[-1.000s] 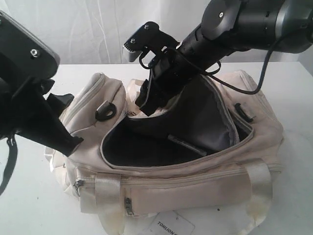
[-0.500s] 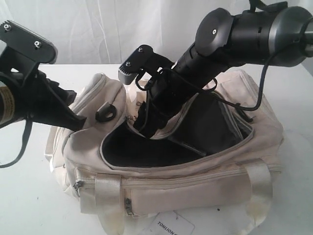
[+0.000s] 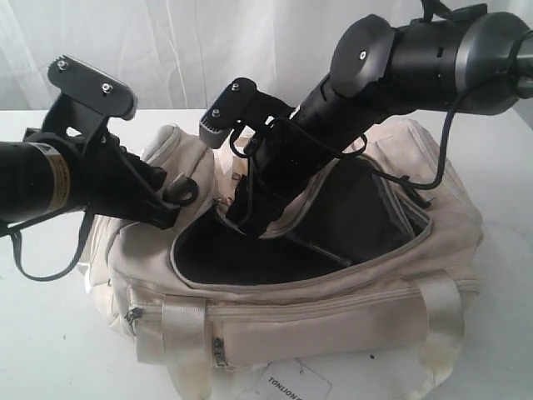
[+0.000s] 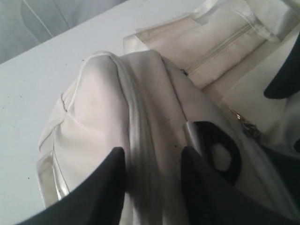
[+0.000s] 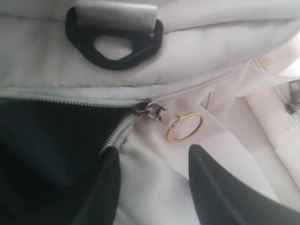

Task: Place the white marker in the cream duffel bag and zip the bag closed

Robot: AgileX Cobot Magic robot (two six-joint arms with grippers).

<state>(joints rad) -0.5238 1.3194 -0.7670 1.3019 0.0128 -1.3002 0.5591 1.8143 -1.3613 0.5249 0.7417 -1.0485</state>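
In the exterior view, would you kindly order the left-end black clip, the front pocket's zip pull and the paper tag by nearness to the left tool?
1. Black clip, right beside the left tool on the bag's end.
2. Zip pull, lower front corner.
3. Paper tag, on the table in front.

My left claw (image 4: 152,152) stands spread, its dark fingers (image 4: 110,187) over the rounded end of the cream bag (image 4: 93,108). A pale piped seam (image 4: 136,122) runs between them. A black plastic ring (image 4: 220,157) sits just beside one finger. Past the claw I see a zipped pocket (image 4: 220,44) and the white table (image 4: 33,84).
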